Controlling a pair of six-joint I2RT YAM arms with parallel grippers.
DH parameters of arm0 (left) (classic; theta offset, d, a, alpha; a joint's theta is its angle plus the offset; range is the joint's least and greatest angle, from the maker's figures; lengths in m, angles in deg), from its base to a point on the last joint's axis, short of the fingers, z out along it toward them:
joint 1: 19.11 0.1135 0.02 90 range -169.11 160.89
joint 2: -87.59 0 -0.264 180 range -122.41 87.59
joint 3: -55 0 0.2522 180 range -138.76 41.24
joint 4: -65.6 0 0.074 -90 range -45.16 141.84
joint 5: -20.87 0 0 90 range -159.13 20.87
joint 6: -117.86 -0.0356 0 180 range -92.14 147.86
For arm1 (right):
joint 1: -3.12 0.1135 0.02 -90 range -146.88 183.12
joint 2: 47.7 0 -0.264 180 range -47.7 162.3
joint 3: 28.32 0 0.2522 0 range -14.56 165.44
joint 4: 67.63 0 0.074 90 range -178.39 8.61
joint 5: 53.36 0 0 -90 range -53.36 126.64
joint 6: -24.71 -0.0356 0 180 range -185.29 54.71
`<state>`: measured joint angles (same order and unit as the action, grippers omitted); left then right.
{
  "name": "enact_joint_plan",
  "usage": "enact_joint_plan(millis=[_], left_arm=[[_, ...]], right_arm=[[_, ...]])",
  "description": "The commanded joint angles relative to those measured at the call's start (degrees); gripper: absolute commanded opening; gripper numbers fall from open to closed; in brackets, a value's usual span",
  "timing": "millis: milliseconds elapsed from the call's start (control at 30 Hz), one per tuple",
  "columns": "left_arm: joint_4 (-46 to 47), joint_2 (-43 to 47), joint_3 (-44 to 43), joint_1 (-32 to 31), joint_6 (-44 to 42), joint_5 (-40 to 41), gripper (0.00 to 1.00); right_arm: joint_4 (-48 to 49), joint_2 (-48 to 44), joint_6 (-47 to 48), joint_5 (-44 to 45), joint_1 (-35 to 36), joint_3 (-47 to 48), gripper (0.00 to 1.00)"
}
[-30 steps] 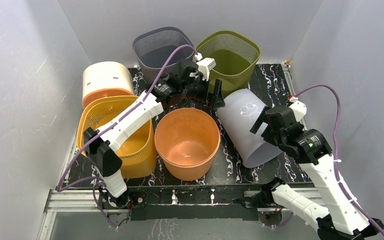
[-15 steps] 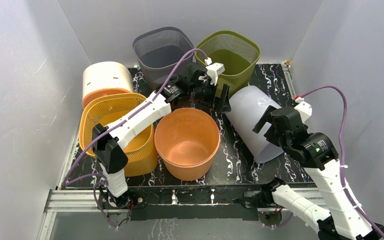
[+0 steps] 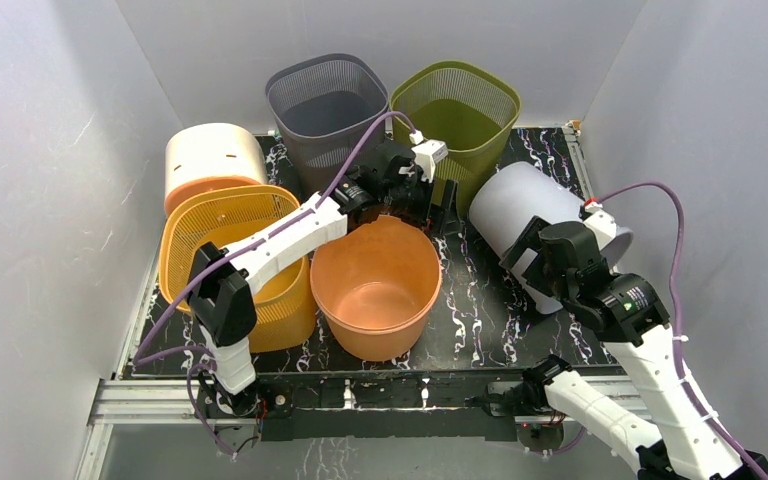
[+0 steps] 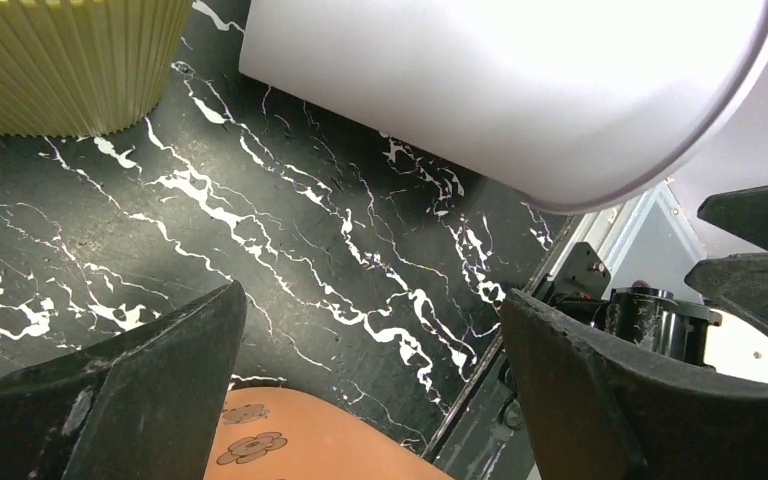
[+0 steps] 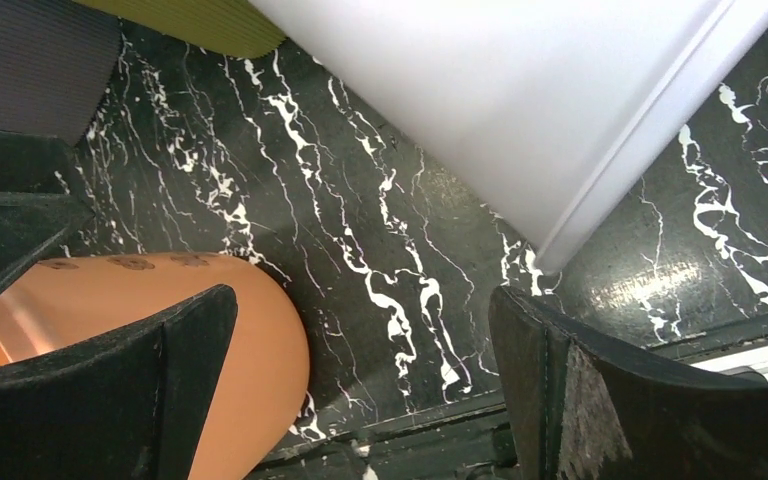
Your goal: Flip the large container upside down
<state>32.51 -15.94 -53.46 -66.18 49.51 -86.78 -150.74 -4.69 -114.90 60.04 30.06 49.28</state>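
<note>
The large white container [image 3: 530,205] is at the right of the black marbled table [image 3: 480,310], lying on its side, its mouth toward the right. In the left wrist view it [image 4: 500,80] fills the top. In the right wrist view its [image 5: 520,90] rim meets the table. My left gripper [image 3: 440,208] is open and empty just left of it, jaws wide apart [image 4: 372,300]. My right gripper [image 3: 523,262] is open and empty at its near side [image 5: 362,300]. Neither touches it.
An orange bucket [image 3: 375,285] stands upright in the middle. A yellow mesh basket [image 3: 210,225] is at the left, a cream and orange tub [image 3: 212,160] behind it. A grey basket [image 3: 325,100] and a green basket [image 3: 455,105] stand at the back. White walls enclose the table.
The white container has swung round on its side and has shifted back and right. My left gripper moved down. My right gripper hardly moved.
</note>
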Motion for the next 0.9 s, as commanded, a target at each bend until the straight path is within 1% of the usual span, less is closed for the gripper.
enact_joint_plan(millis=[0,167,333,367,467,533,633,700,767,867], left_arm=[[5.02,3.41,2.67,-0.17,-0.29,-0.42,0.98],[8.39,2.85,4.25,-0.19,0.24,-4.21,0.98],[10.55,1.39,3.99,-0.29,1.14,-7.97,0.98],[11.39,1.40,3.85,-0.40,1.22,-8.68,0.98],[10.78,0.82,1.29,-1.26,-0.04,-9.12,0.98],[8.15,0.46,-1.61,-2.09,-1.95,-7.66,0.98],[6.17,0.49,-5.30,-2.50,-3.22,-6.06,0.98],[5.96,0.71,-6.53,-2.74,-3.39,-5.38,0.99],[7.63,0.91,-6.44,-2.97,-2.37,-5.25,0.98],[9.49,-0.14,-7.11,-3.92,-0.87,-6.29,0.98]], right_arm=[[3.39,-0.03,-0.94,1.38,0.01,0.88,0.98],[0.36,1.01,-0.68,7.06,-0.01,3.27,0.98],[2.64,3.41,0.56,9.55,-0.07,6.62,0.98],[3.62,4.33,2.45,10.26,0.00,7.17,0.98],[6.18,8.44,5.94,12.91,-0.02,9.94,0.98],[6.79,11.77,7.40,15.59,-0.09,12.52,0.98],[9.15,15.01,10.49,16.42,-1.06,15.43,0.98],[11.20,16.63,12.96,14.02,-3.63,16.92,0.98],[12.63,18.24,15.59,10.69,-9.56,18.18,0.98],[14.98,19.47,20.38,2.10,-20.74,19.23,0.98]])
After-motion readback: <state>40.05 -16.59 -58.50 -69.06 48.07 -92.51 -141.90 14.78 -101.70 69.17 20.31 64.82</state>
